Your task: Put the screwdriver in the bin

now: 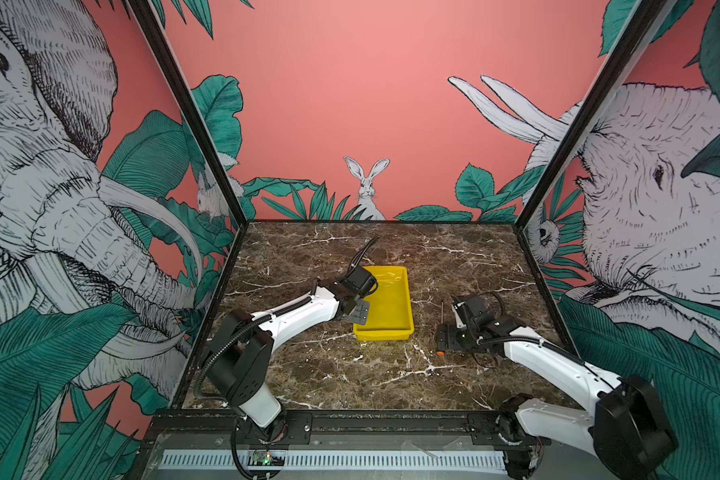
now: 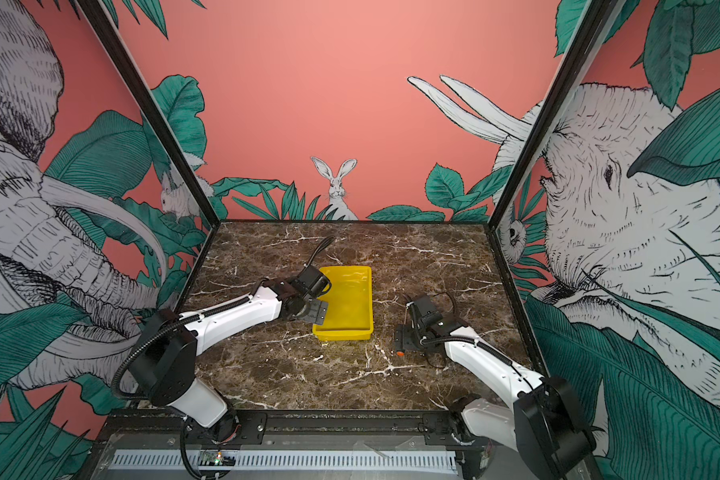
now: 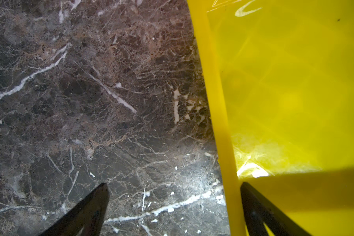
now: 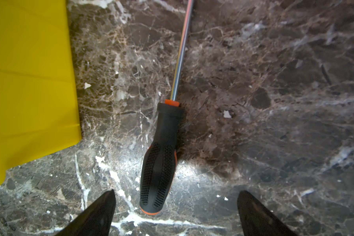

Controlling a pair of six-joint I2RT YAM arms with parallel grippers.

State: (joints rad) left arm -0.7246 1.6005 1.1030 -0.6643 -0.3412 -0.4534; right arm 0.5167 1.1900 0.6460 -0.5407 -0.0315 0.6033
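The screwdriver (image 4: 161,153) lies flat on the marble table to the right of the bin, black handle with an orange butt end (image 1: 440,353), thin shaft pointing away. My right gripper (image 4: 176,192) hangs low over the handle's butt end, open, with neither finger touching it; in both top views it (image 1: 443,340) covers most of the handle. The yellow bin (image 1: 391,307) (image 2: 350,303) stands mid-table with nothing in it. My left gripper (image 3: 173,183) is open astride the bin's left rim (image 3: 213,81), one finger over the table and one over the bin's inside.
The dark marble table (image 1: 350,374) is walled in by a black frame and patterned panels on three sides. The bin's near corner (image 4: 29,81) sits a short way left of the screwdriver. Cables loop off both wrists.
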